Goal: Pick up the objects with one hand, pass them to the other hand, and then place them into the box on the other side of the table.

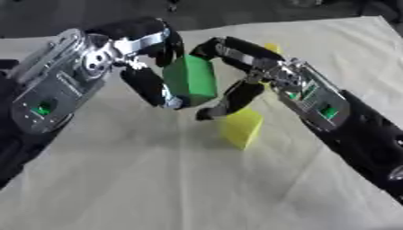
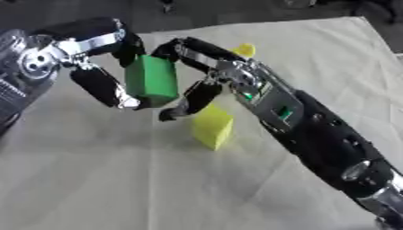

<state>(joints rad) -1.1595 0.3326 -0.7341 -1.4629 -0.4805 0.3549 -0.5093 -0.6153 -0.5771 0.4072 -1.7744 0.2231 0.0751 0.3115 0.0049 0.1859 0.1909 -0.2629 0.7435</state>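
both hands meet above the table (image 1: pixel 118 179), which is covered in a pale cloth. between them, lifted clear of the cloth, is a green block (image 1: pixel 190 79).

the left hand (image 1: pixel 145 58) comes in from the left. its fingers are curled: the upper ones arch over the top of the green block, and a lower finger (image 1: pixel 150 87) runs down the block's left face to its bottom edge, so the block sits pinched inside that curl.

the right hand (image 1: pixel 244 67) comes in from the right. its fingers are also curled: the upper ones (image 2: pixel 185 47) hook over the block's top right corner, and its thumb (image 1: pixel 232 99) hangs down just beside the block's lower right side. whether the thumb tip actually touches the block i cannot tell; the upper fingers appear to be in contact with it.

so the green block is enclosed from both sides, the left fingers on its left and top, the right fingers on its right and top.

just below the right thumb tip a yellow block (image 1: pixel 242 127) lies on the cloth, flat on one face, apart from the fingers. beyond the right hand's knuckles, a small yellow piece (image 2: pixel 245 49) shows on the far part of the cloth, partly hidden by the hand.
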